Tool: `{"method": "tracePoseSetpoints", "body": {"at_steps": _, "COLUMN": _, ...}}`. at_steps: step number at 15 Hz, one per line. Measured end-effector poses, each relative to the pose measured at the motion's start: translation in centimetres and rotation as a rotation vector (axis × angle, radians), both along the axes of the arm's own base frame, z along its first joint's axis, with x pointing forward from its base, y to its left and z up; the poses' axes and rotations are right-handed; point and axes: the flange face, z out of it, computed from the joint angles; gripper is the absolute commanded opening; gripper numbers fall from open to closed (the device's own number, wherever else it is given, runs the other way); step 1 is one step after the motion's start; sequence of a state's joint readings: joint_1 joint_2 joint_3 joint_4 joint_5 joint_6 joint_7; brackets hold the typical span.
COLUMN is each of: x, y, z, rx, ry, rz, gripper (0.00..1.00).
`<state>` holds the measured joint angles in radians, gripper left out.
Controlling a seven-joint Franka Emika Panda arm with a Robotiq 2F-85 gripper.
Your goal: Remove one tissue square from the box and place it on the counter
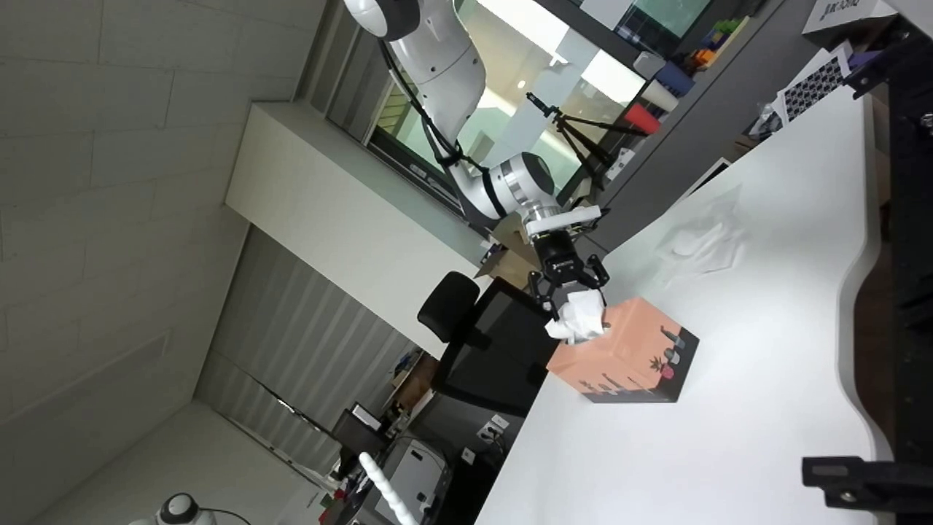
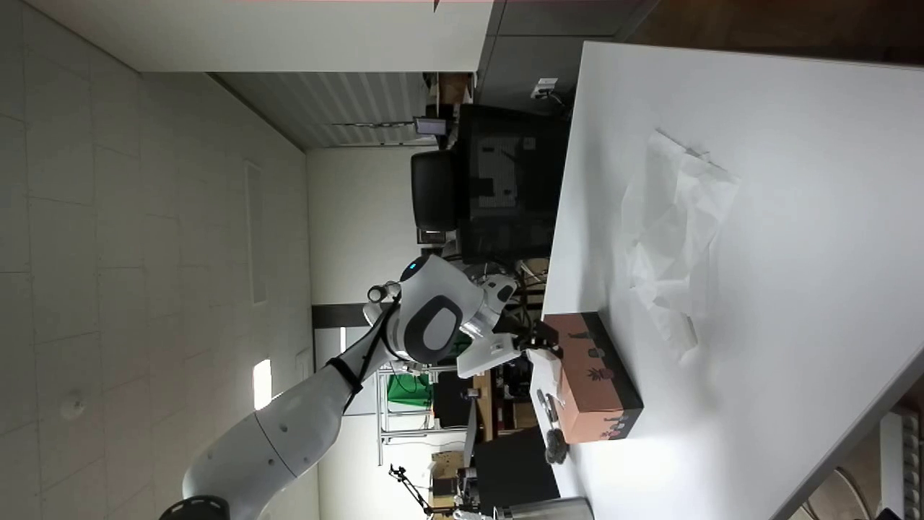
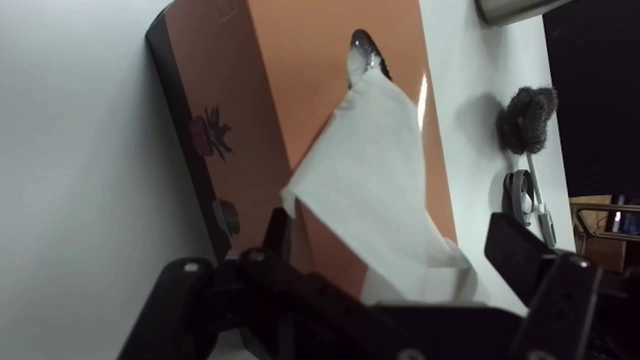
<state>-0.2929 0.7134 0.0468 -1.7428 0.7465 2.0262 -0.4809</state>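
The tissue point(image 3: 372, 172) protrudes from the slot point(image 3: 366, 44) of the orange box point(image 3: 301, 95), its near end between the jaws of the gripper point(image 3: 387, 218), which stand wide apart, empty. An off-centre closure could catch only an edge and slip; drag at the slot could tear the tissue or lift the box.

The tissue box point(image 1: 630, 354), salmon-orange with a dark base band and printed potted plants, stands upright on the white counter point(image 1: 773, 328). A white tissue point(image 3: 370, 170), creased and folded, spreads wide above the box's top, tapering to the dark-lined slot point(image 3: 363, 42), where more white shows inside.
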Motion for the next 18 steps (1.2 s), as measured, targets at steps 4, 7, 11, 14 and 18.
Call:
{"method": "tracePoseSetpoints", "body": {"at_steps": 4, "x": 0.4, "y": 0.6, "z": 1.0, "rx": -0.001, "ry": -0.032, "rz": 0.028, "gripper": 0.59}}
{"method": "tracePoseSetpoints", "body": {"at_steps": 7, "x": 0.5, "y": 1.0, "z": 1.4, "rx": -0.003, "ry": -0.040, "rz": 0.036, "gripper": 0.38}}
{"method": "tracePoseSetpoints", "body": {"at_steps": 11, "x": 0.5, "y": 1.0, "z": 1.5, "rx": -0.004, "ry": -0.037, "rz": 0.034, "gripper": 0.11}}
{"method": "tracePoseSetpoints", "body": {"at_steps": 14, "x": 0.5, "y": 0.8, "z": 1.4, "rx": -0.015, "ry": -0.009, "rz": 0.013, "gripper": 0.00}}
{"method": "tracePoseSetpoints", "body": {"at_steps": 18, "x": 0.4, "y": 0.3, "z": 1.7, "rx": -0.063, "ry": 0.065, "rz": -0.046, "gripper": 0.00}}
